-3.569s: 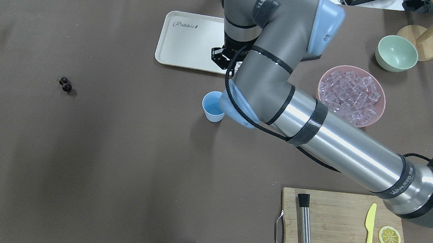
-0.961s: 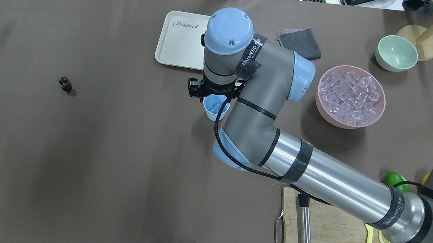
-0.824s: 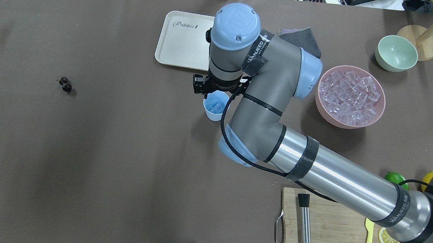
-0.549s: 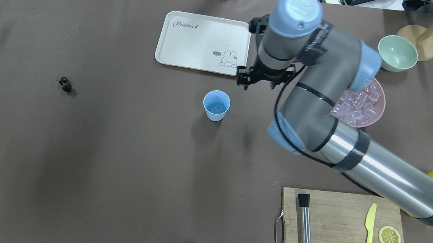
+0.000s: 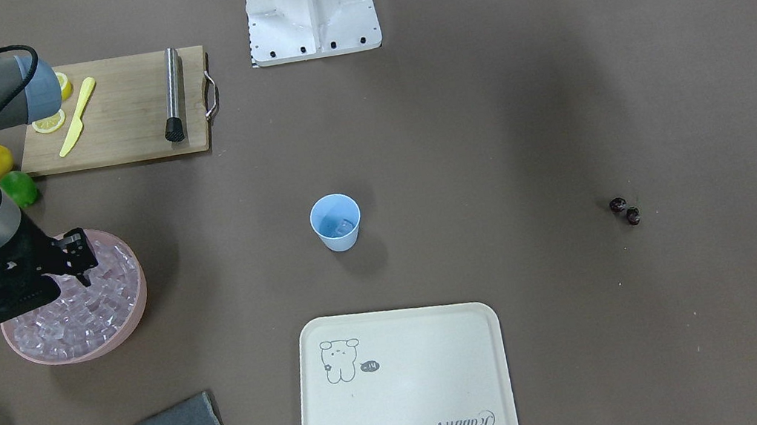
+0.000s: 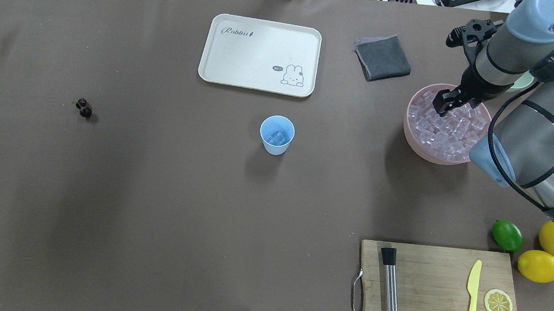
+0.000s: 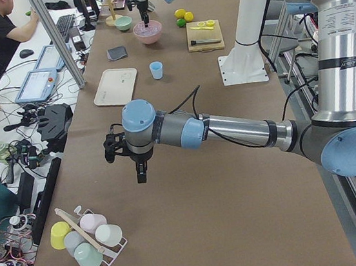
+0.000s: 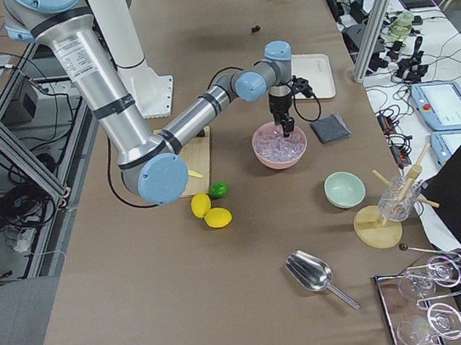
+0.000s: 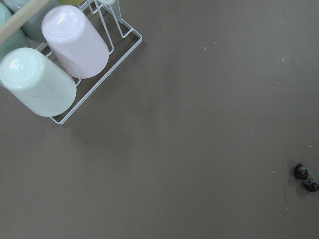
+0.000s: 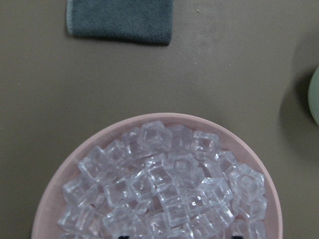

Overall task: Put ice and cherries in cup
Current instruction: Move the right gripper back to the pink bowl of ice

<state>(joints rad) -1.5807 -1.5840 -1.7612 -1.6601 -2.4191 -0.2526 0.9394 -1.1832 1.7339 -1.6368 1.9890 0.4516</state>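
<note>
Quick rundown for you, going by the overhead view. The cup (image 6: 277, 134) stands upright near the middle of the desk (image 6: 152, 205), and you can see a few cubes (image 6: 276, 137) sitting in the bottom of it. The cherries (image 6: 83, 108) lie on the bare desk well off at the cup's 9 o'clock, nothing near them. The rest of the ice (image 6: 452, 133) is heaped in the pink bowl (image 6: 410, 136) out at the cup's 3 o'clock.

Your right end effector (image 6: 444, 106) hangs right over that heap, toward the bowl's 12 o'clock side, pointing straight down. Its jaws look spread apart with nothing between them; the right wrist camera is just staring down into the cubes, with the gray cloth (image 10: 119, 20) at the top of its frame.

The left end effector (image 7: 142, 172) only shows in the left side view, hovering over bare desk, so I can't tell you whether it's spread or closed. Its wrist camera catches the cherries at about 4 o'clock in the frame and a wire rack of upside-down cups (image 9: 55, 74) at 10 o'clock.

Other stuff: the cream tray (image 6: 261, 54) at the cup's 12 o'clock and the cutting board (image 6: 435, 289) at roughly 4 o'clock, with a lime (image 6: 507, 235) just past the board's far right corner.
</note>
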